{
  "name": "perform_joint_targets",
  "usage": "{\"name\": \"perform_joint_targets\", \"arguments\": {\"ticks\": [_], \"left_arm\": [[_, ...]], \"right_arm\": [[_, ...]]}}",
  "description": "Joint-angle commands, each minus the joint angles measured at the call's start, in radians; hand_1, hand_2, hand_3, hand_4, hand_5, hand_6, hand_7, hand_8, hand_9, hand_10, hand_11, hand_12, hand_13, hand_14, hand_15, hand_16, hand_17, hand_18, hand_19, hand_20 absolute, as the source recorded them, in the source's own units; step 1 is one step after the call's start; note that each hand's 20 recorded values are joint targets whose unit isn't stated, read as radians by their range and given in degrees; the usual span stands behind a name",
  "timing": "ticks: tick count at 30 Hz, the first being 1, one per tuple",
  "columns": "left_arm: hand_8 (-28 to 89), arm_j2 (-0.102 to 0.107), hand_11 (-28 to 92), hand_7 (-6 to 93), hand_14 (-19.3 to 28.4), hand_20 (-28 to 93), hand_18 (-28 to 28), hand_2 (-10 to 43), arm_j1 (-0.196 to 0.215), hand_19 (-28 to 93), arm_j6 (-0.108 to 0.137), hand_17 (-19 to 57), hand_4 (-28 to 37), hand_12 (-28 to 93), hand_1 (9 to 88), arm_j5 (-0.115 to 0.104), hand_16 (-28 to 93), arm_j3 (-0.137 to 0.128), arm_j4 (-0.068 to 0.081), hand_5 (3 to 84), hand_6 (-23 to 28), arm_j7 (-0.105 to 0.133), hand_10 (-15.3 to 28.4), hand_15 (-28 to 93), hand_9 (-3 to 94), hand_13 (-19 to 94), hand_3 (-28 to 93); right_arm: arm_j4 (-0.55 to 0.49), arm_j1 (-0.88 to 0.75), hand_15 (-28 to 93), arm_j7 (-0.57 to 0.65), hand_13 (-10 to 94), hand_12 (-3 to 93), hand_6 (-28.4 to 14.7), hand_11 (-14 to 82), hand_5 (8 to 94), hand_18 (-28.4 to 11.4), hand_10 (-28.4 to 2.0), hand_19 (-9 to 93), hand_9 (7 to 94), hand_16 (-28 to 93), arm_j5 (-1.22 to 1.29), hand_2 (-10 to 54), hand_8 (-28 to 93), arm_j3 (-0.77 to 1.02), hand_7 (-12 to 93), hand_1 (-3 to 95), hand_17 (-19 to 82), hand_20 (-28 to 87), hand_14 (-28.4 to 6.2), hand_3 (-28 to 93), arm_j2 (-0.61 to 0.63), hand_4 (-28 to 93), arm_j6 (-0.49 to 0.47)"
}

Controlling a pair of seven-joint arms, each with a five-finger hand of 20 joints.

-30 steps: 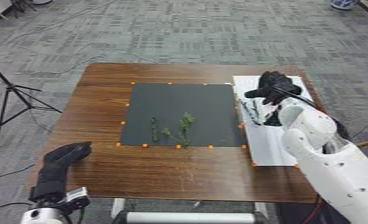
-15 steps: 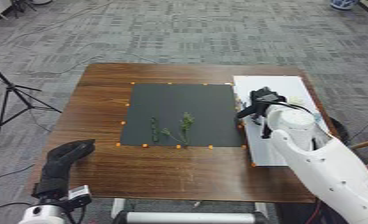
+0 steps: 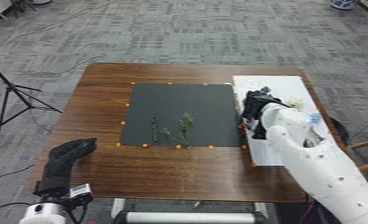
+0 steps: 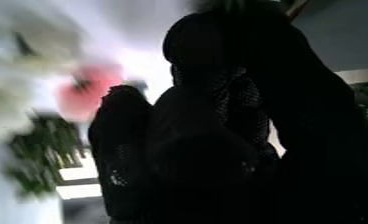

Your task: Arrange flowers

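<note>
White board (image 3: 271, 156): pale flower (image 3: 294, 102) | dark mat (image 3: 176, 100): sprigs (image 3: 186, 131) | left robot hand (image 3: 67, 152): relaxed | right robot hand (image 3: 257, 106): grip unclear

Right wrist view: pink flower (image 4: 84, 94) blurred; white flowers (image 4: 3, 107) blurred, cut off at edge. Head view: right hand (image 3: 256, 107) hides part of white board (image 3: 274, 157); green stems' (image 3: 186, 131) details too small.
</note>
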Motion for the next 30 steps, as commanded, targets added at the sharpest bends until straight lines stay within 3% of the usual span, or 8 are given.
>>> {"name": "perform_joint_targets", "arguments": {"ticks": [1,6,9,15,23,27,30], "left_arm": [[-9,-0.013,26,23.0,16.9,19,13.9,-0.3,0.023,18,-0.007,4.4,-17.7,14,36.7,-0.021,0,-0.008,-0.011,54.5,1.7,-0.003,13.5,24,53.5,42,68],[-9,-0.012,26,22.8,17.0,19,13.8,-0.2,0.032,18,-0.007,4.4,-17.7,14,36.7,-0.019,0,-0.009,-0.017,54.7,1.9,-0.011,13.6,24,53.5,42,68],[-9,-0.008,26,22.8,17.0,19,13.8,-0.2,0.015,18,-0.020,4.4,-17.7,14,36.7,-0.016,0,-0.002,-0.011,54.7,1.9,-0.016,13.7,24,53.4,42,68],[-9,-0.006,26,22.7,17.0,19,13.8,-0.2,0.002,18,-0.033,4.3,-17.7,14,36.6,-0.007,0,0.000,-0.009,54.6,2.0,-0.029,13.7,24,53.4,42,68],[-9,-0.008,26,22.8,17.0,19,13.8,-0.3,0.005,18,-0.030,4.2,-17.7,14,36.5,-0.010,0,0.000,-0.009,54.5,1.9,-0.029,13.7,24,53.3,42,68],[-9,-0.012,26,22.8,17.0,19,13.8,-0.3,-0.002,18,-0.036,4.2,-17.7,14,36.5,-0.002,0,0.006,-0.006,54.5,1.9,-0.025,13.7,24,53.3,42,68],[-9,-0.012,26,22.8,17.0,19,13.8,-0.3,0.002,18,-0.032,4.2,-17.7,14,36.5,-0.008,0,0.004,-0.006,54.5,1.9,-0.025,13.7,24,53.3,42,68]], "right_arm": [[-0.088,-0.085,63,0.015,94,35.8,-5.1,42.3,73.0,-7.6,-13.3,93,87.7,29,0.172,-1.4,33,0.112,29,64.7,74,54,-2.4,45,0.063,-6,0.011],[-0.228,-0.120,63,-0.017,94,35.4,-5.3,41.4,73.7,-7.6,-12.9,93,88.7,29,0.249,-1.4,33,0.171,28,64.0,75,54,-2.5,47,0.051,-6,0.065],[-0.276,-0.139,64,-0.013,94,35.3,-5.4,41.2,74.2,-7.4,-12.8,93,89.0,29,0.292,-1.8,34,0.179,28,63.5,75,54,-2.6,48,0.024,-5,0.059],[-0.295,-0.173,65,-0.014,94,34.8,-5.7,40.8,75.1,-7.2,-12.7,93,89.6,28,0.320,-2.4,34,0.150,28,63.3,76,54,-2.5,49,-0.043,-5,0.028],[-0.311,-0.215,65,-0.050,94,34.6,-5.7,40.5,75.4,-7.2,-12.9,93,89.9,27,0.302,-2.7,34,0.094,27,63.1,76,54,-2.6,49,-0.077,-5,0.007],[-0.331,-0.244,65,-0.061,94,34.5,-5.5,40.2,75.2,-7.6,-13.0,93,89.8,27,0.335,-2.8,35,0.116,28,62.4,76,55,-2.6,50,-0.066,-4,-0.064],[-0.337,-0.264,63,-0.059,94,34.2,-5.6,39.3,74.7,-8.1,-13.1,93,89.4,28,0.323,-2.7,35,0.106,28,61.7,74,56,-2.7,51,-0.043,-5,-0.106]]}}
